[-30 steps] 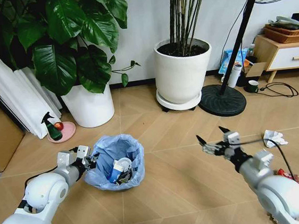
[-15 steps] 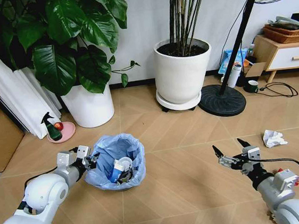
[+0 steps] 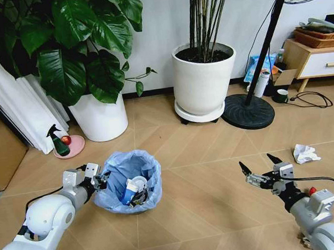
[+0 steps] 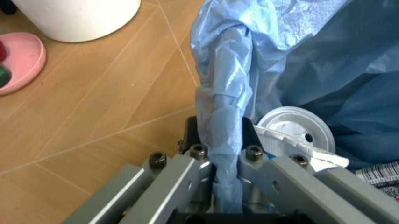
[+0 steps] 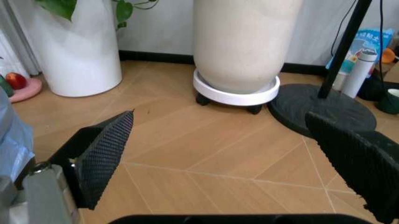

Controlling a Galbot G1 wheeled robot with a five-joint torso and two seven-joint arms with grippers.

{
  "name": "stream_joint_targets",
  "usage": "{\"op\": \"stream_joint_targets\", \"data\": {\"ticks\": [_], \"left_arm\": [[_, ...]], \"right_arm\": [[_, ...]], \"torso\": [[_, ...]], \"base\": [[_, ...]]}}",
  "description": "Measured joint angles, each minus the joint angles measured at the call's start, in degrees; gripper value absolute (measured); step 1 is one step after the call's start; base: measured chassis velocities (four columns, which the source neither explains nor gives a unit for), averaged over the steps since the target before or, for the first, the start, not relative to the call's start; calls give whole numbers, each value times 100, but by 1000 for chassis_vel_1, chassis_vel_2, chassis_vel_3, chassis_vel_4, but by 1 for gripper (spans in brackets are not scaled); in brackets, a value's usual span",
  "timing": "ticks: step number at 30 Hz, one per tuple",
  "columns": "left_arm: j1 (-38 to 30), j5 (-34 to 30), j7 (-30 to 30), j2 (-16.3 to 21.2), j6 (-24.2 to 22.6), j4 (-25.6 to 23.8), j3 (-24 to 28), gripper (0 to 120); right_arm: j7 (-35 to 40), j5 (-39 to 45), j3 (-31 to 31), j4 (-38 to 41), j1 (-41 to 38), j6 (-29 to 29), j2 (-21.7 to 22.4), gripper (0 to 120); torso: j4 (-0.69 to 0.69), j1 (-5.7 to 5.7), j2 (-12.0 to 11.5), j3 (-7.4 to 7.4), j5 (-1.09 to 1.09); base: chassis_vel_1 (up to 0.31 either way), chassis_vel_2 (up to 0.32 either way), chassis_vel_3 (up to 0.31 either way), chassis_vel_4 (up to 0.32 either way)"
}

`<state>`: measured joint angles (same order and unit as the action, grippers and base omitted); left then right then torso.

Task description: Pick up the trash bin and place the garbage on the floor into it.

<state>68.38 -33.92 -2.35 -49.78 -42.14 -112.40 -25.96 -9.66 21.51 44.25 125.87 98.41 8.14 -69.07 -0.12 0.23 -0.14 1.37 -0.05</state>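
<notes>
So I've got the left gripper (image 3: 96,175) clamped on the rim of the trash bin (image 3: 128,183). The wrist cam shows the blue bag liner (image 4: 227,126) pinched right between the fingers. The bin already has a few bits in it: a white round lid (image 4: 293,132) just past the fingertips, plus some wrappers. The right gripper (image 3: 260,169) is spread wide open and holding nothing, high over bare floor well to the right of the bin. One crumpled paper wad (image 3: 305,153) is on the floor just beyond and to the right of it. I'd call this partly done, with that wad, a red wrapper and another bit by the right arm left to grab, as far as I can see.
</notes>
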Motion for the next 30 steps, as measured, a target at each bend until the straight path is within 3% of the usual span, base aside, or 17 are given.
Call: {"op": "stream_joint_targets", "data": {"ticks": [30], "left_arm": [[90, 70, 3, -35, 0, -85, 33, 0]], "right_arm": [[-191, -171, 11, -185, 184, -225, -203, 100]], "torso": [[0, 0, -1, 0, 0]], "base": [[31, -74, -19, 71]]}}
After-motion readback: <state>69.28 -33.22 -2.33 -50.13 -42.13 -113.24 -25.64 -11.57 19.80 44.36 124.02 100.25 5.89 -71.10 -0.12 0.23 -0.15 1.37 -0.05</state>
